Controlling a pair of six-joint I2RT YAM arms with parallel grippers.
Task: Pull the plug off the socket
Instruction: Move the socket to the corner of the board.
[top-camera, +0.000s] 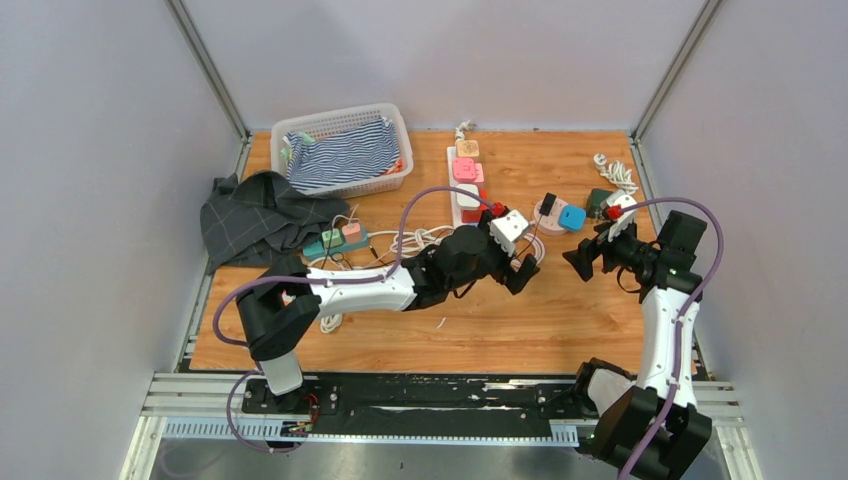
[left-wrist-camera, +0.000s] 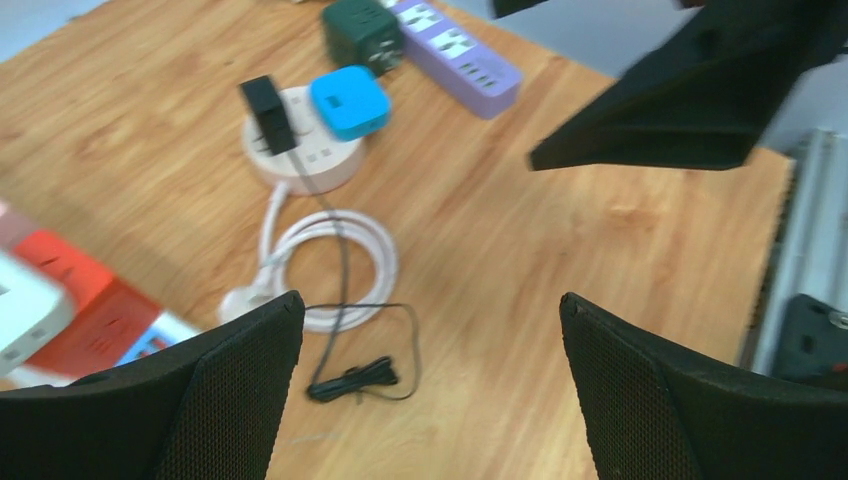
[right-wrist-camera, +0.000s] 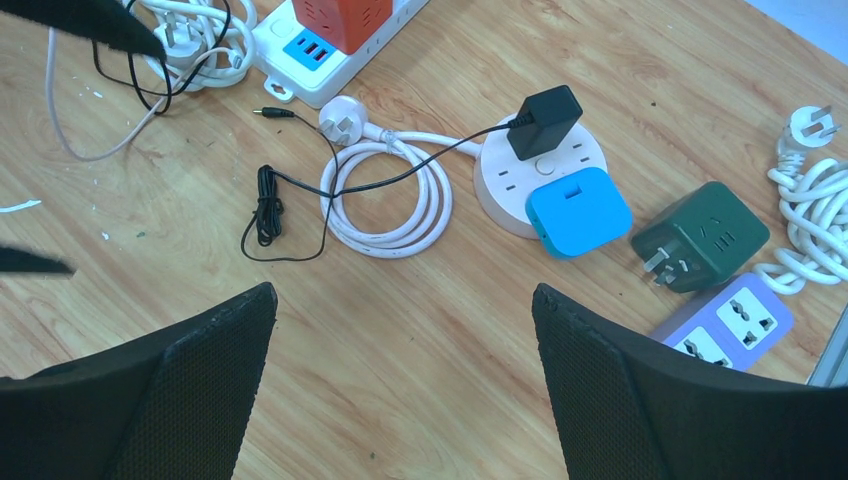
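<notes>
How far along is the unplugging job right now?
Done: nothing. The black plug and blue plug both sit in the round socket. In hand: nothing; left gripper and right gripper are open and empty. Left: grip a plug, pull it out.

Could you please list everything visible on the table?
round socket hub: one, white, centre-right
plug adapter: one, black, plugged into hub
cube plug: one, blue, sitting on hub
cube adapter: one, dark green, right of hub
purple strip: one, purple, beside green adapter
long strip: one, white, back centre
teal strip: one, teal, left of centre
coiled cable: one, white, left of hub
basket: one, white, back left, holding striped cloth
grey cloth: one, grey, left edge
left gripper: one, black, open, mid-table
right gripper: one, black, open, right side
</notes>
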